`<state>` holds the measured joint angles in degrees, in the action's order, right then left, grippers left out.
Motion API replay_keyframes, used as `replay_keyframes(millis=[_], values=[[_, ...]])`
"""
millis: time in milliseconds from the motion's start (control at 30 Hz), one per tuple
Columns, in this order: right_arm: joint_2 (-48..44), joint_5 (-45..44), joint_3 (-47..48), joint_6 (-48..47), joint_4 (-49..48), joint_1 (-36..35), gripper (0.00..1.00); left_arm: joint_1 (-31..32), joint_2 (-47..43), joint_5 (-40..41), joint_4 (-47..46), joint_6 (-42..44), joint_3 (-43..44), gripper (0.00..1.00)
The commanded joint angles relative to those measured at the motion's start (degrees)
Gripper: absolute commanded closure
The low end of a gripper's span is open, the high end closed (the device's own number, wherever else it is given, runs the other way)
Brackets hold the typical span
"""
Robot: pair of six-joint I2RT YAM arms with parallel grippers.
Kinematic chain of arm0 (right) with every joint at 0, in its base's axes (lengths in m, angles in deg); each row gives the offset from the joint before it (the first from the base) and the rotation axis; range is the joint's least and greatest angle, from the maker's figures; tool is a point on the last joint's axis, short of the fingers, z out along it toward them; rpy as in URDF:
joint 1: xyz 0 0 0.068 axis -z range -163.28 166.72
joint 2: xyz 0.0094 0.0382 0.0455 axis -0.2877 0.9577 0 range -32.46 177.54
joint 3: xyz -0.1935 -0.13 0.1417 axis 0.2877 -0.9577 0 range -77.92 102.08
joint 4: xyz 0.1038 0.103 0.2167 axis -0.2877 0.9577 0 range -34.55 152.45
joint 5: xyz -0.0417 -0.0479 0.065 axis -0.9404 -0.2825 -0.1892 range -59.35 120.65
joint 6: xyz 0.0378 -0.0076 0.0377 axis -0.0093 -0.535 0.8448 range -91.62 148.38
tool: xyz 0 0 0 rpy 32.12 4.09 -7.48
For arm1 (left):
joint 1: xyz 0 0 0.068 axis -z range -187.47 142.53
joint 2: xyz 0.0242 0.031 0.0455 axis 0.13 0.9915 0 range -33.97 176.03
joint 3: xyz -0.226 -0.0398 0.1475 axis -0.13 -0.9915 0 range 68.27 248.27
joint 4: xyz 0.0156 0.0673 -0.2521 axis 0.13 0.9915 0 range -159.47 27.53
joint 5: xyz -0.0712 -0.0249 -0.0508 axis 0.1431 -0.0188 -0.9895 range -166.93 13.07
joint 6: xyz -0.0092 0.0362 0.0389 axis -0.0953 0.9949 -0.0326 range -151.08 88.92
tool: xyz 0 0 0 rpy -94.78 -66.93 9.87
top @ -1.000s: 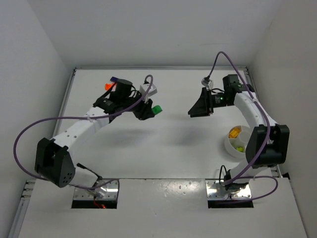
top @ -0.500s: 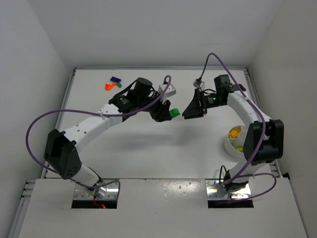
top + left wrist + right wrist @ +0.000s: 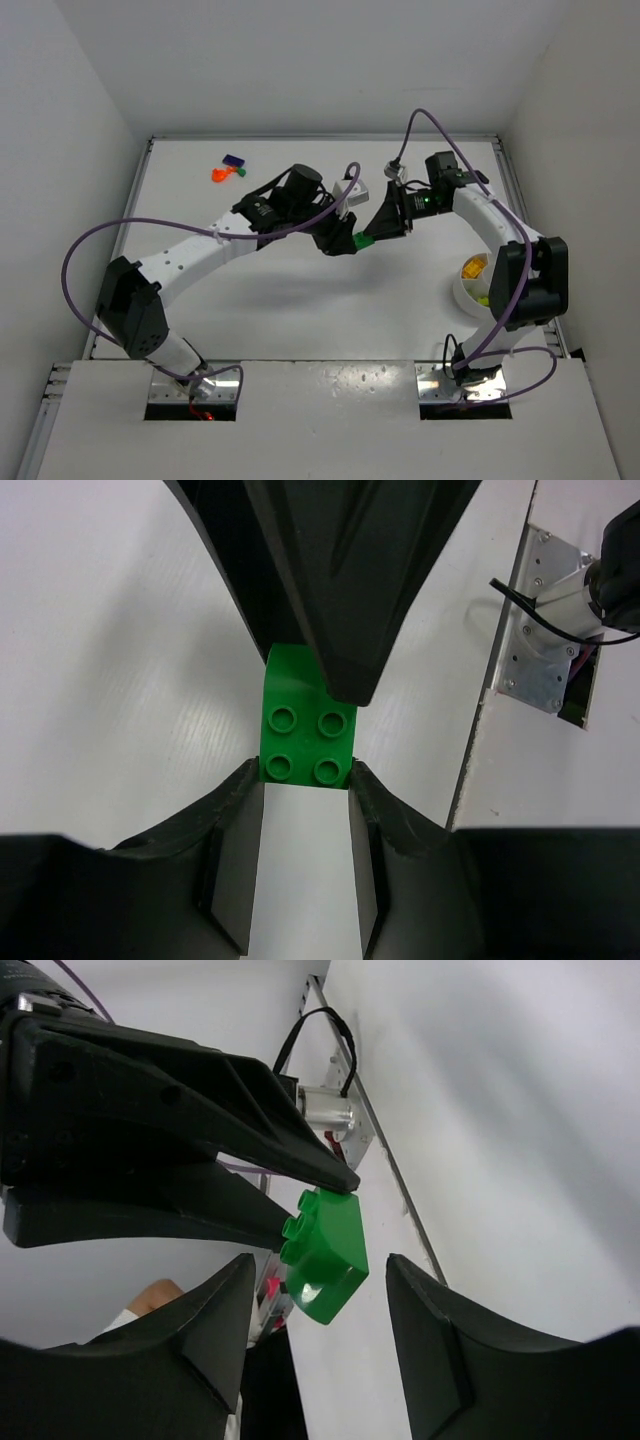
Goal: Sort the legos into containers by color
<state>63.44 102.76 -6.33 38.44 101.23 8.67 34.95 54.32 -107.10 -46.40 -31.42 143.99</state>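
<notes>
Within the last second the left end effector (image 3: 348, 243), clamped on the small green 4-stud plastic brick (image 3: 328, 1250), had swung it between the right end effector's (image 3: 374, 230) half-open fingers (image 3: 210, 1330), which held nothing, so a mid-air handover looked imminent.

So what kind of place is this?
Likely a robotics lab test cell: a white table boxed in by plain white walls, two robot arms bolted at its near edge, and a green lego in the left gripper.
</notes>
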Motion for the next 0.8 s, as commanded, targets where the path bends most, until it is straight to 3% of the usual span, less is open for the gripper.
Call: replay_keyframes(millis=[0, 200, 433, 600, 733, 767], values=[[-0.7, 1.0, -1.0, 0.9, -3.3, -1.1, 0.45, 0.9, 0.2, -0.4, -1.2, -0.5, 2.5, 0.9], [-1.2, 1.0, -2.7, 3.0, -5.3, -1.6, 0.61, 2.1, 0.2, 1.2, -1.2, 0.1, 3.0, 0.9], [-1.2, 1.6, -2.1, 3.0, -5.3, -1.6, 0.87, 2.6, 0.7, 2.2, -1.2, 0.6, 3.6, 0.9], [-3.5, 1.6, -3.2, 3.0, -5.3, -1.1, 0.98, 2.6, 0.7, 4.6, -1.2, 0.6, 3.0, 0.81], [-5.2, -1.4, -3.8, 1.1, -3.9, -0.6, 1.0, 2.1, -0.3, 5.8, -1.2, 1.1, 2.5, 0.63], [-6.0, -2.3, -3.1, -0.1, -2.7, 0.0, 1.0, 2.1, -0.3, 5.8, -1.2, 1.1, 2.0, 0.53]])
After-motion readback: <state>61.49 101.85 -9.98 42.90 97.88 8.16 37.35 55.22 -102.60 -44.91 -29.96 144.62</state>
